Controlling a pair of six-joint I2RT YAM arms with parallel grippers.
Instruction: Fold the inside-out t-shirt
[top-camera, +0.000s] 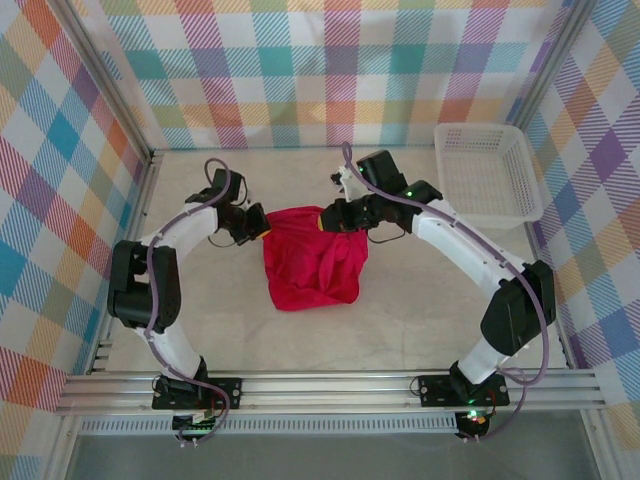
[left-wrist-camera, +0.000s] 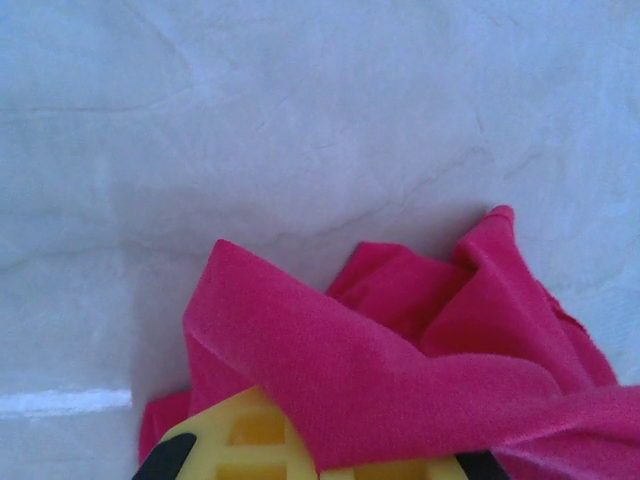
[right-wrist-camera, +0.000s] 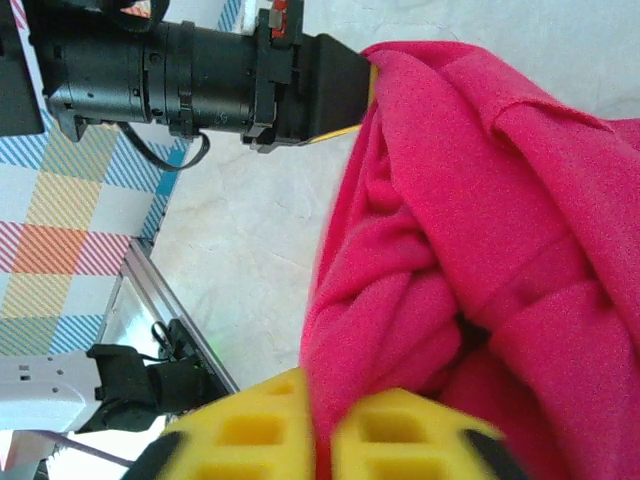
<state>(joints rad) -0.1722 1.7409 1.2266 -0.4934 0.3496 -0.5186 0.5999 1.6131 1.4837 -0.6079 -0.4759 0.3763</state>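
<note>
**Top view.** A plain bright red short-sleeved cloth t-shirt (top-camera: 312, 262) lies in a crumpled heap at the middle of the pale bench (top-camera: 400, 320), between the 2 arms. The left pincer (top-camera: 260, 226) meets the far left corner of the t-shirt. The right pincer (top-camera: 334, 218) meets the middle of its far edge. A white plastic mesh basket (top-camera: 480, 175) stands at the far right of the bench, well apart from the t-shirt.

**Left wrist view.** The left pincer is together, clamped on the t-shirt. A fold of red cloth drapes over its yellow latticed finger (left-wrist-camera: 250, 440), and the rest bunches on the bench beyond it.

**Right wrist view.** The 2 yellow fingers (right-wrist-camera: 240, 432) of the right pincer stand close together with a strip of the t-shirt nipped between them. Their outline is blurred. The black left pincer grips the cloth at the top of this view, and the fabric runs in deep twisted folds between the 2 pincers.
</note>
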